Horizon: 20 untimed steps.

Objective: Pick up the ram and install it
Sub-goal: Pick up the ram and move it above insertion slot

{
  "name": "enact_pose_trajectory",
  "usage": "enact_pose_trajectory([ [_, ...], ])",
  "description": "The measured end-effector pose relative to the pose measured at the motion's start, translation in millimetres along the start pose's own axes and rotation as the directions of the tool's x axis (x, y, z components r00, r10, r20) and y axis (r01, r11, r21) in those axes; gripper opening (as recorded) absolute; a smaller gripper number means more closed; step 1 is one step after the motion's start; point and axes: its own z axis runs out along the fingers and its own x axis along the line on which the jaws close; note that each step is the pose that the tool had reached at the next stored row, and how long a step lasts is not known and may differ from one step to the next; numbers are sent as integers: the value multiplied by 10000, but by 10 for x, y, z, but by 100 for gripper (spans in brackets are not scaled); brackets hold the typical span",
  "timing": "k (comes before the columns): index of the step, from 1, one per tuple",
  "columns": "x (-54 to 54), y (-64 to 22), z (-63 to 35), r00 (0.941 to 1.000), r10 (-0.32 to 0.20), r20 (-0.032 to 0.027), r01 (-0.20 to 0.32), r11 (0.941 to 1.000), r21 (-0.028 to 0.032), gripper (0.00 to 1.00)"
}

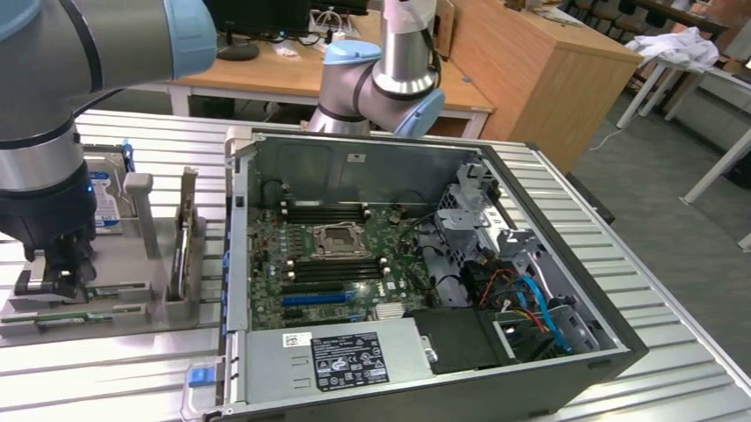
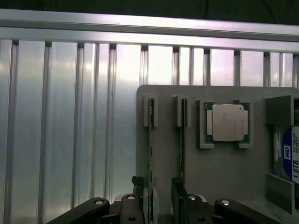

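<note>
Status: ram [image 2: 151, 154] in holder [image 2: 210, 186], gripper [image 2: 157, 183] astride

The ram stands on edge in the grey holder, at the exterior view's lower left. The gripper's jaws stand apart, one on either side. A second stick [image 2: 183, 140] stands just beside.

Open computer case [image 1: 334, 165] beside tray [image 2: 210, 175] holding processor [image 2: 228, 122], hard drive [image 2: 290, 158].
</note>
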Motion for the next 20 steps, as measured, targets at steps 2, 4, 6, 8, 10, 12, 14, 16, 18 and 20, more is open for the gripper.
enact_pose_trajectory([
  [2, 1, 0, 17, 10000, 0, 0, 0, 10000, 0, 37],
  [4, 3, -1, 33, 10000, 1, 0, -1, 10000, 0, 37],
  [6, 4, -2, 47, 10000, 0, -1, 0, 10000, -1, 37],
  [8, 4, -2, 46, 10000, 0, -1, 0, 10000, -2, 37],
  [10, 7, -2, 47, 10000, 0, 0, 0, 10000, -1, 37],
  [12, 17, -2, 47, 10000, -2, -1, 2, 10000, 0, 37],
  [14, 17, -2, 47, 10000, 0, 0, 0, 10000, 0, 37],
  [16, 17, -2, 47, 10000, 0, 0, 0, 10000, 0, 37],
  [18, 18, -1, 55, 10000, 0, 1, 0, 10000, 2, 37],
  [20, 19, -2, 68, 10000, 0, 0, 0, 10000, 0, 37],
])
